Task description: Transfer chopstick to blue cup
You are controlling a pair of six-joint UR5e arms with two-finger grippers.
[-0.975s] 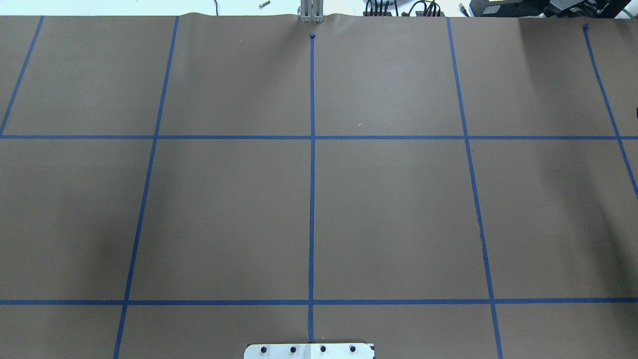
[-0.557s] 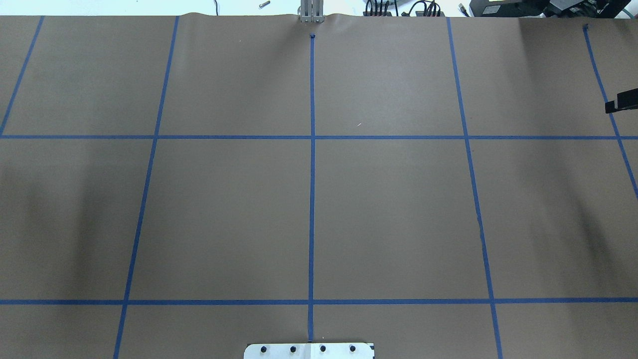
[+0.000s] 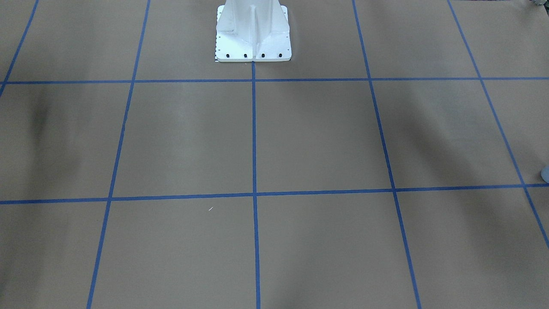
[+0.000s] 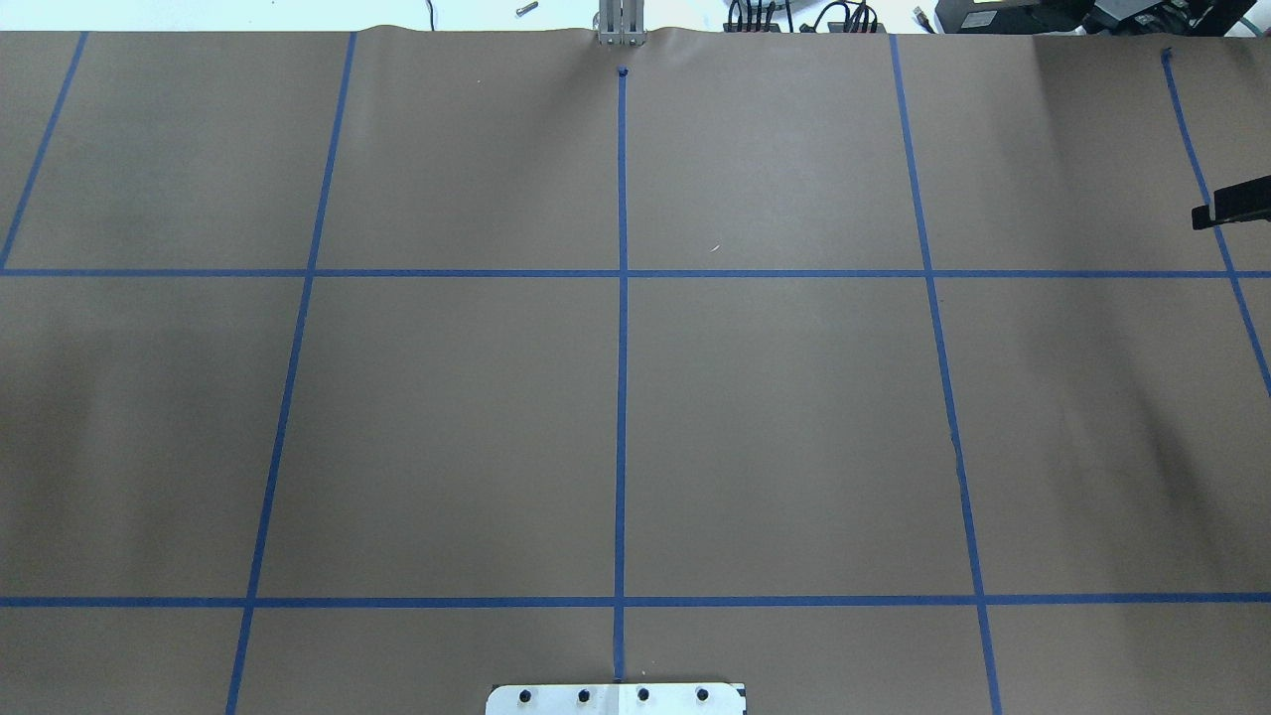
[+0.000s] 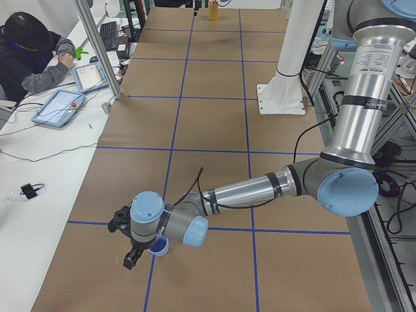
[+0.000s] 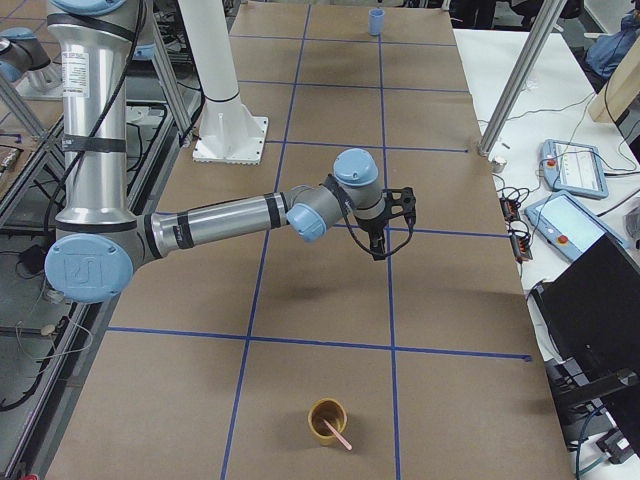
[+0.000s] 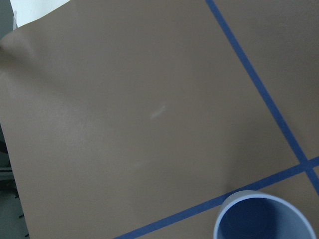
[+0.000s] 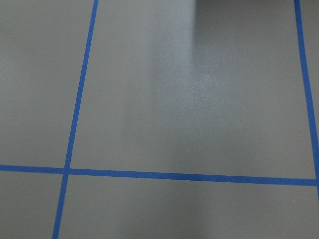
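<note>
Chopstick [image 6: 338,434] stands tilted in a brown cup [image 6: 327,418] at the table's [image 4: 447,427] end on the robot's right, its upper end leaning over the rim. Only the right side view shows it plainly. From the left side the brown cup [image 5: 213,10] is a small shape at the far end, and the stick is too small to make out there.

At the opposite end the blue cup [image 6: 376,21] stands upright. The left side view shows it [image 5: 158,246] close up, by a tape line and partly hidden under the left arm's wrist. The left wrist camera looks down into its dark blue inside [image 7: 264,224], with the rim cut off by the picture's lower edge.

The left gripper [image 5: 132,259] hangs just beside the blue cup, fingers pointing down. It shows only in that side view, so I cannot tell how its fingers stand.

The right gripper [image 6: 383,245] hangs over the table between the two cups, well apart from each. The overhead view catches only a dark sliver of it [image 4: 1231,204] at the right edge. Its fingers are spread.

Overhead and front views otherwise show brown paper, blue tape [image 4: 622,397] in a grid, and the white base [image 3: 253,30]. A person [image 5: 32,55] sits at the side bench.
</note>
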